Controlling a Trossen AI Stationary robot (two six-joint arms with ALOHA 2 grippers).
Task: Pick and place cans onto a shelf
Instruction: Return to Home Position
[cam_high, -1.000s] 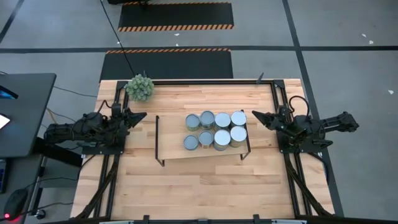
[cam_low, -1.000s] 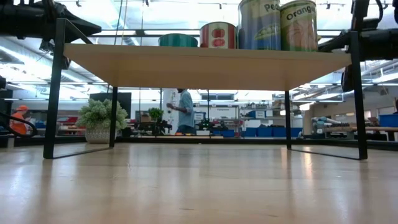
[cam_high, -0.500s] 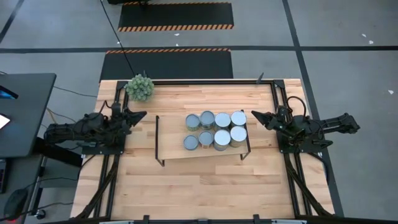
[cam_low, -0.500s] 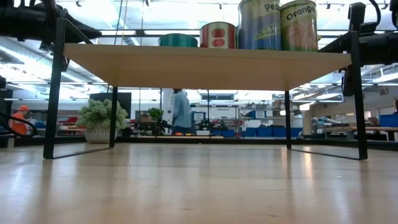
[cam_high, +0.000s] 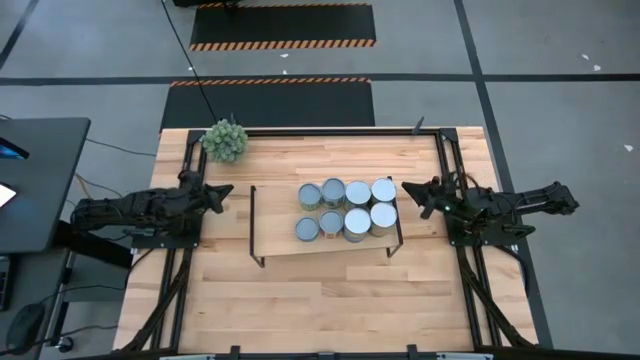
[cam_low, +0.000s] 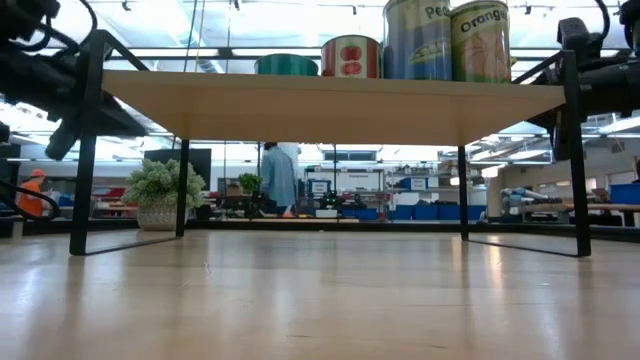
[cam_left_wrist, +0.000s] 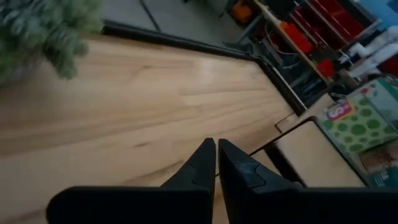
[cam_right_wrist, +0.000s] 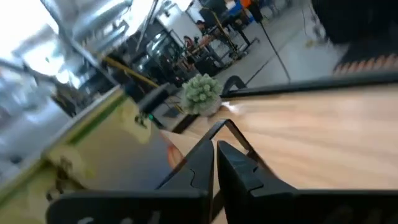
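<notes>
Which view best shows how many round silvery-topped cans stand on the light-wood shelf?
The high view: all eight round silvery-topped cans show from above, two rows of four on the light-wood, black-framed shelf. The low view shows only four, side-on. The wrist views catch only parts of can labels.

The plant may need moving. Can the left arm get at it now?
Probably yes: the plant stands in the open near the shut left gripper, bare tabletop between them; the shelf lies off to the side.
</notes>
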